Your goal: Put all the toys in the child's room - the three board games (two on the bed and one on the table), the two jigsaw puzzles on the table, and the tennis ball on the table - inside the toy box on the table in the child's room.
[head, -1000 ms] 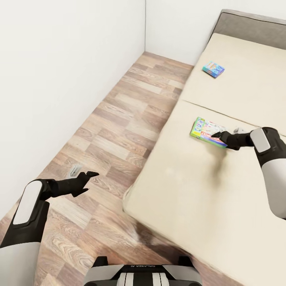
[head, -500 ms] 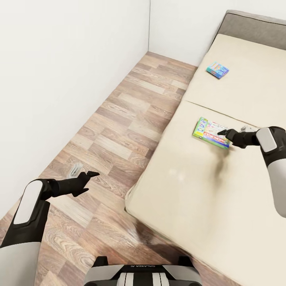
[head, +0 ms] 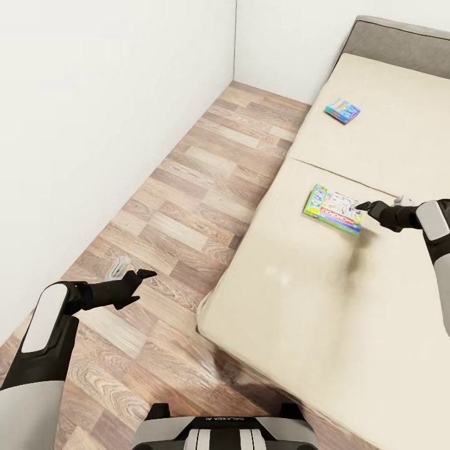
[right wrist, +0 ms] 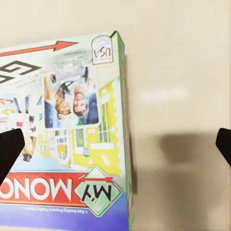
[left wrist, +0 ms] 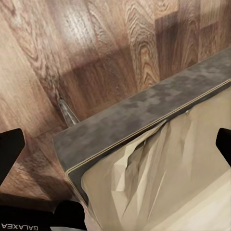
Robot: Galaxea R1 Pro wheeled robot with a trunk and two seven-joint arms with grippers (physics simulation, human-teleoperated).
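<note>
A: Where are the board games?

B: Two lie flat on the bed [head: 325, 300]. The green-edged "MY MONOPOLY" box [head: 332, 209] sits on the nearer mattress section, just short of the seam. The smaller light-blue box [head: 342, 109] is well apart from it on the far section, closer to the grey headboard [head: 394, 44].

A: And the right end effector [head: 364, 205]?

B: It hovers at the Monopoly box's right edge, fingers spread apart and holding nothing. In the right wrist view the box [right wrist: 67, 134] lies under the camera; one dark fingertip [right wrist: 9, 154] shows over the printed lid, the other [right wrist: 224, 144] over bare mattress. I cannot tell whether either tip touches anything.

A: The left one?

B: The left end effector [head: 139, 279] hangs over the wood-plank floor [head: 187, 187], beside the bed and well away from both games. Its fingers are parted and empty. The left wrist view looks down on the bed's near corner [left wrist: 144, 159], with the dark grey base edge and crumpled beige cover against the floorboards [left wrist: 72, 53].

A: Anything else?

B: White walls [head: 94, 94] meet in a corner beyond the floor strip.
</note>
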